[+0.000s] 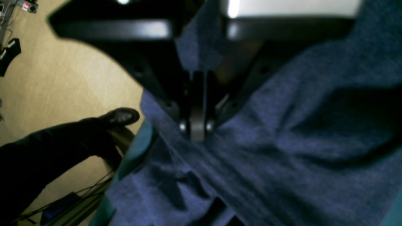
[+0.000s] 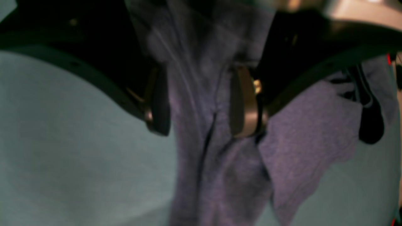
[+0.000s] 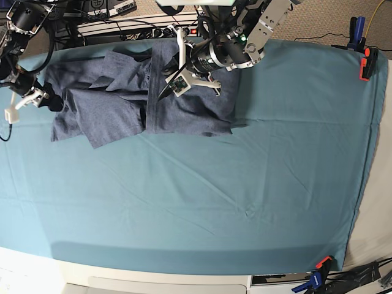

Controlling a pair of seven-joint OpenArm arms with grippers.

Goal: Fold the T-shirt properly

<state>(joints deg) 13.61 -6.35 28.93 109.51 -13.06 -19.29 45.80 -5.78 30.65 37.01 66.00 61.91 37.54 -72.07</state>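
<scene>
Left wrist view: my left end effector (image 1: pixel 197 131) is pinched shut on a fold of the one T-shirt (image 1: pixel 282 150).

Right wrist view: my right end effector (image 2: pixel 201 125) stands wide, shirt cloth between its fingers (image 2: pixel 243 100).

Base view: one T-shirt, bunched at the desk (image 3: pixel 245 184) far-left corner.

The T-shirt (image 3: pixel 122 98) is a heathered slate-blue grey, lying crumpled and partly doubled over along the far edge of the teal table cloth (image 3: pixel 245 184), toward its far left corner. A straight fold runs down its middle; loose flaps spread unevenly leftward.
</scene>
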